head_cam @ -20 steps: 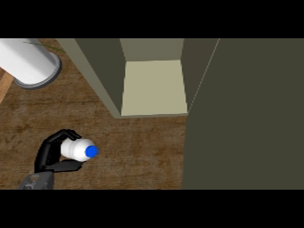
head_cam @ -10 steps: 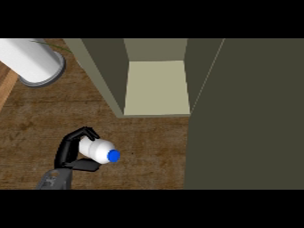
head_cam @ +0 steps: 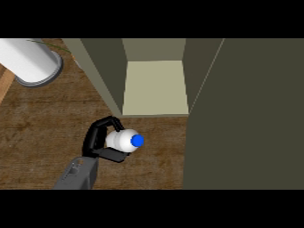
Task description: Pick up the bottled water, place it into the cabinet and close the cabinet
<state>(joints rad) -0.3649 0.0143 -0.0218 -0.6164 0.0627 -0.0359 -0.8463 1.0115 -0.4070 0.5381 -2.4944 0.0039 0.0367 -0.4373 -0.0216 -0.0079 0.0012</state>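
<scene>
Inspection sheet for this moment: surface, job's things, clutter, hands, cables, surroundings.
Surface: brown wooden counter.
Job's things: bottle, white with blue cap, held over the counter just before the cabinet, which is open; its pale shelf shows nothing on it. Door stands open at the right.
Clutter: white cylinder at upper left.
Hands: left hand curled round the bottle; right hand not in view.
Cables: nothing seen.
Surroundings: nothing seen.

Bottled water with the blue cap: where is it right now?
In the head view, the white bottled water sits lower centre, curled in the black hand, just in front of the open cabinet's pale shelf.
</scene>
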